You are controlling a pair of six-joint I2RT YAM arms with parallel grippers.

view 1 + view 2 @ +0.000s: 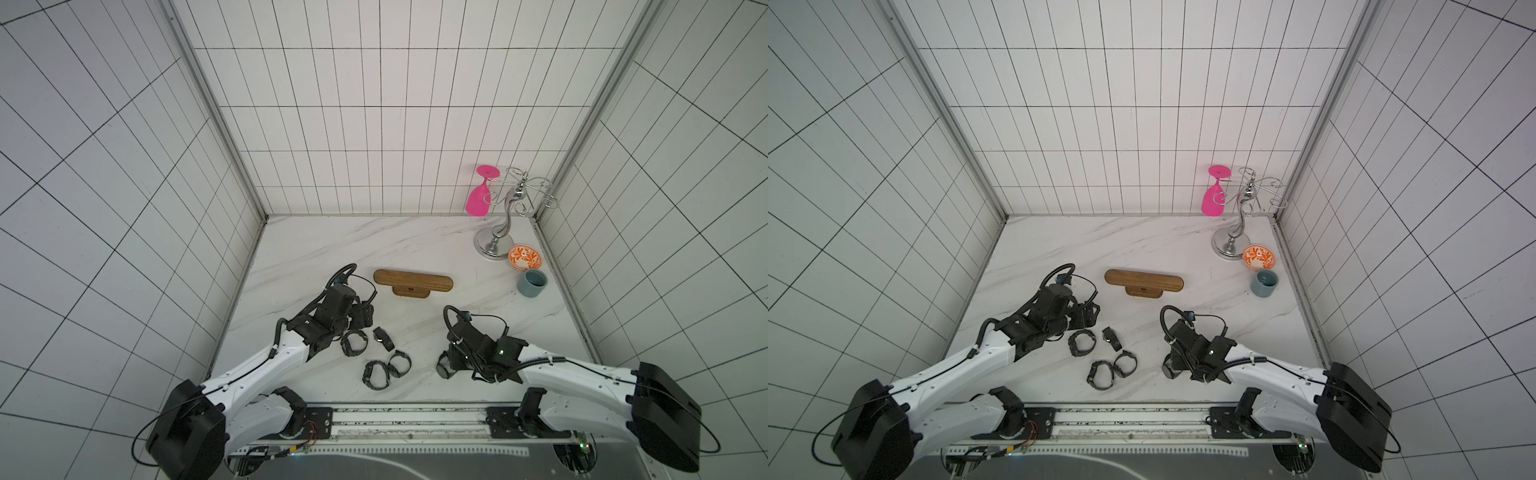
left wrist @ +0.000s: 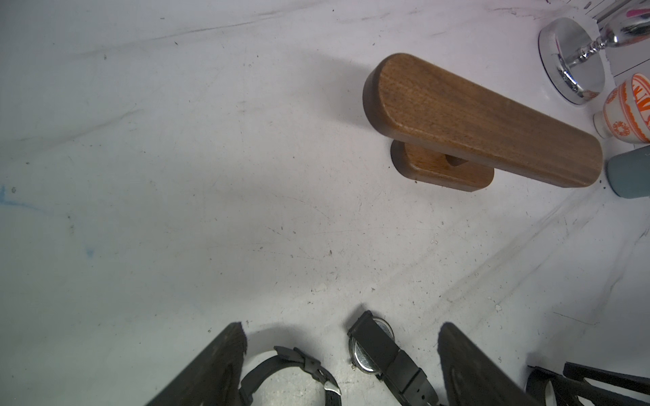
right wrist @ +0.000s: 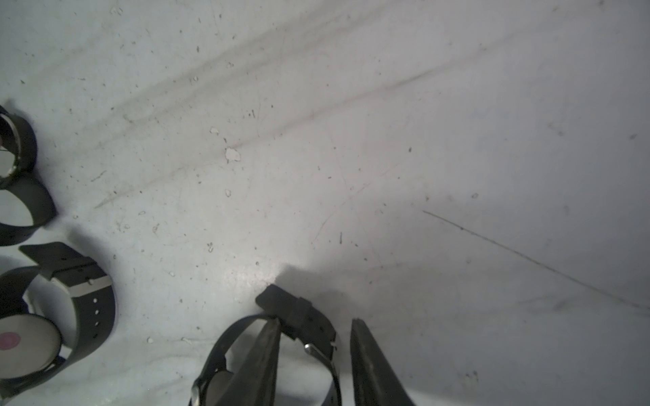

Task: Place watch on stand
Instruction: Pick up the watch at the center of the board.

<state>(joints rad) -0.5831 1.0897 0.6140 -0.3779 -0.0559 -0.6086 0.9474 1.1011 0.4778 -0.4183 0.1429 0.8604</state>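
The stand (image 1: 412, 280) (image 1: 1144, 280), a brown wooden bar on a short base, sits mid-table with nothing on it; the left wrist view also shows the stand (image 2: 482, 119). Several black watches lie in front of it. My left gripper (image 1: 360, 328) (image 2: 341, 351) is open above two of them, a buckled watch (image 2: 299, 365) and a silver-backed watch (image 2: 373, 348). My right gripper (image 1: 451, 362) (image 3: 315, 322) straddles the strap of another watch (image 3: 281, 298) (image 1: 444, 369) lying on the table. One finger is inside its loop and one outside, and a gap shows beside the strap.
A chrome wire rack (image 1: 496, 232) holding a pink glass (image 1: 478, 199) stands at the back right. An orange patterned bowl (image 1: 525, 257) and a grey-blue cup (image 1: 532, 282) sit beside it. Two loose watches (image 1: 399, 362) (image 1: 376, 374) lie between the arms. Tiled walls enclose the table.
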